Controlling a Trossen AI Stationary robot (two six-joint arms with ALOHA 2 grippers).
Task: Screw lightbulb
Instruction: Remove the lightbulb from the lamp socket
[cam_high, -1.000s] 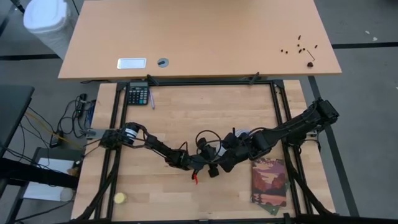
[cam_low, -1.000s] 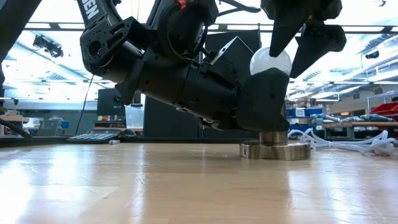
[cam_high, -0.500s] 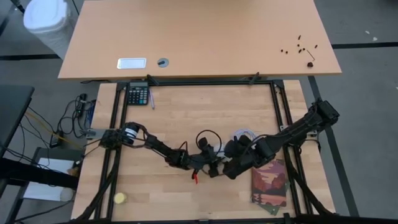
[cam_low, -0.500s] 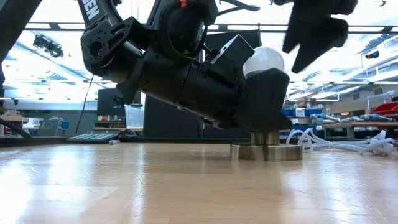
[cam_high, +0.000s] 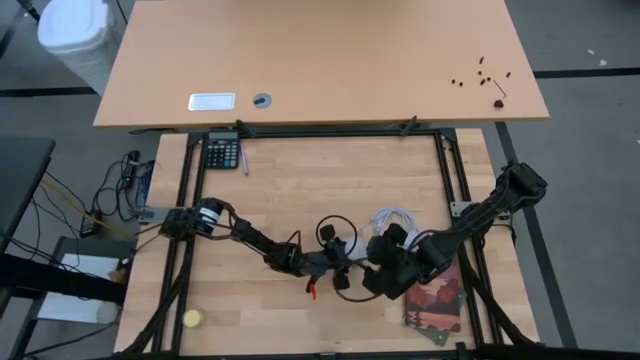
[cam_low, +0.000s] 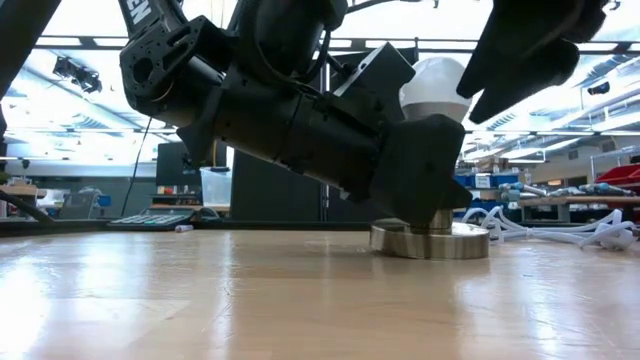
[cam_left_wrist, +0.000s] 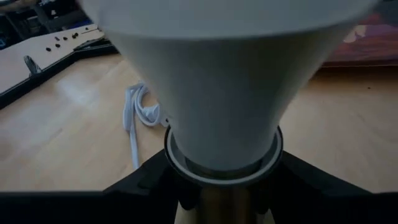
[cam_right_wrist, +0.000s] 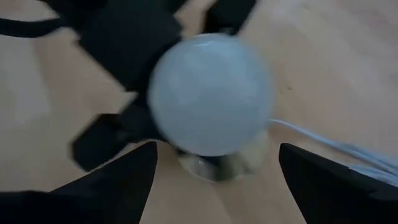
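The white frosted lightbulb stands upright with its base in the round metal socket disc, which rests flat on the wooden table. It fills the left wrist view and shows from above in the right wrist view. My left gripper is closed around the neck under the bulb. My right gripper is wide open, with one finger on either side of the bulb and clear of it. In the low view my right gripper hangs above and beside the bulb. My left gripper pinches the metal neck just under the bulb's white cone between its two fingers. It comes in low, slanting down from the table's left. I cannot tell whether this is the bulb's screw base or the socket's collar. The socket disc stays on the table.
A coiled white cable lies just beyond the socket. A printed card lies under the right arm. A yellow ball is at the near left corner and a calculator at the far left. Black frame rails edge the board.
My right gripper is still open near the bulb's round top, as it was a second ago. It has moved slightly toward the table's near edge. The bulb stays upright in the socket, and my left gripper keeps its hold.
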